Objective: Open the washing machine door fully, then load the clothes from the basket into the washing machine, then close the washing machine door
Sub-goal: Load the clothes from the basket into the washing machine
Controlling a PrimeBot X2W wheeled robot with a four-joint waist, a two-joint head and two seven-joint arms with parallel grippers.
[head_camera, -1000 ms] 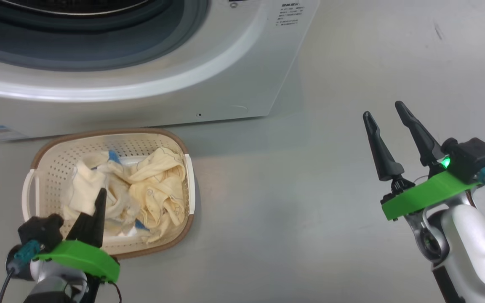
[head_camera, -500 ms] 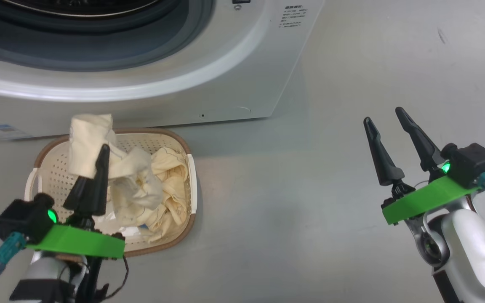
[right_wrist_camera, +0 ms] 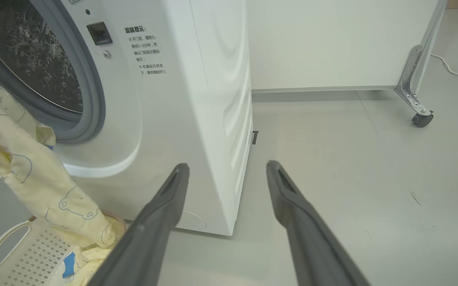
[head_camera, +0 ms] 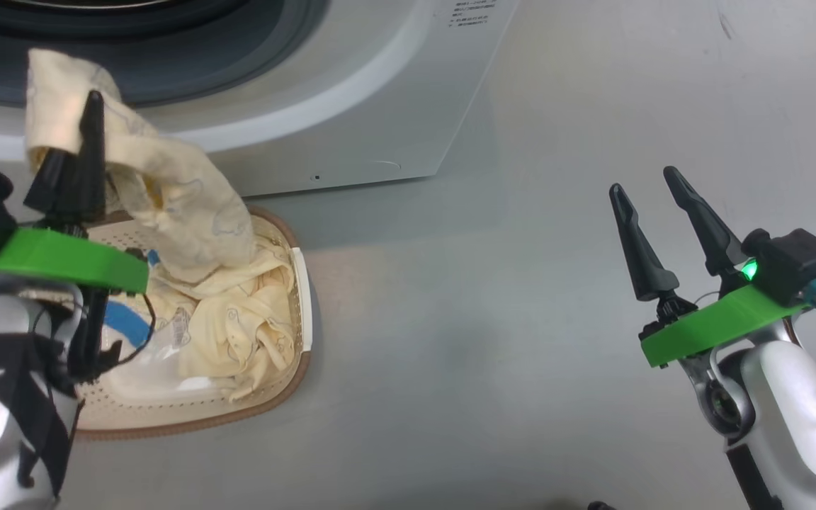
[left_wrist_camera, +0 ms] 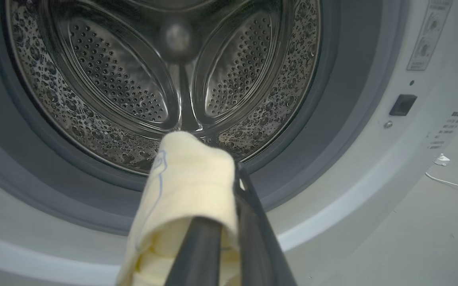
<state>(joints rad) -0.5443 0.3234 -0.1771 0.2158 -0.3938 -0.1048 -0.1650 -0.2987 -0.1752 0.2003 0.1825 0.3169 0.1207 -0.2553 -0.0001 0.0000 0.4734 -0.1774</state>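
My left gripper (head_camera: 91,106) is shut on a pale yellow garment (head_camera: 167,191) that trails down into the basket (head_camera: 295,368). More clothes (head_camera: 238,333) lie in the basket. In the left wrist view the garment (left_wrist_camera: 185,178) drapes over my fingers (left_wrist_camera: 249,222) just before the washing machine (head_camera: 351,92), whose steel drum (left_wrist_camera: 165,79) stands open. The washing machine door is out of view. My right gripper (head_camera: 645,185) is open and empty, over the floor to the right. The right wrist view shows the hanging garment (right_wrist_camera: 26,174) and the basket (right_wrist_camera: 18,250) at lower left.
A grey rubber seal (left_wrist_camera: 324,119) rings the drum opening. A white panel on a castor (right_wrist_camera: 422,119) stands behind the machine at the right. A white cable (left_wrist_camera: 451,182) lies on the grey floor (head_camera: 521,354).
My left gripper has risen from the basket toward the drum opening, lifting a yellow garment that stretches up out of the basket. The head camera has shifted a little. The right arm has not moved.
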